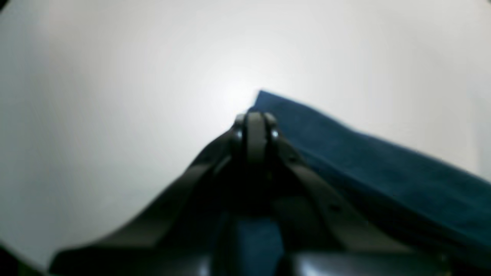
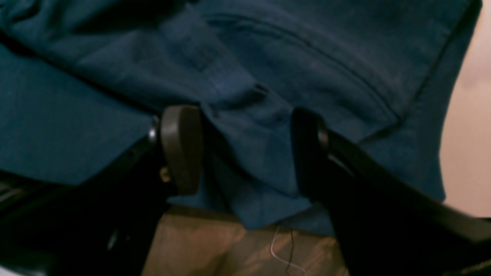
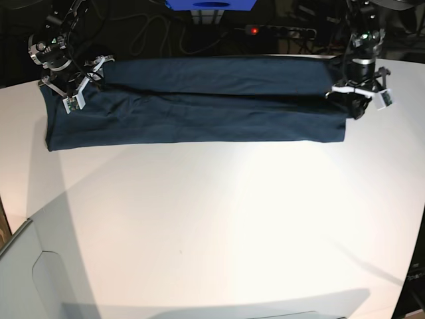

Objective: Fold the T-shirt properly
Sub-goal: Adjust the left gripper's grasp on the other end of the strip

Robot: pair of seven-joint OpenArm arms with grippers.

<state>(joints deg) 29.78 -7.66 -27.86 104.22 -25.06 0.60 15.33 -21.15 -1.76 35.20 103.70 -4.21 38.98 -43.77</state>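
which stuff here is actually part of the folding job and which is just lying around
Part of the job:
- T-shirt, folded into a long band
- left gripper, shut at one end of it
- right gripper, open at the other end

Just lying about:
- power strip behind the table
- blue box

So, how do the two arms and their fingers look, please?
Both arms are black. The left gripper has slim black fingers with rounded tips and small shiny screws, on long black bars. The right gripper has thick, rounded dark pads. In the base view, each wrist carries a small white bracket, and the right arm has a silvery ring.
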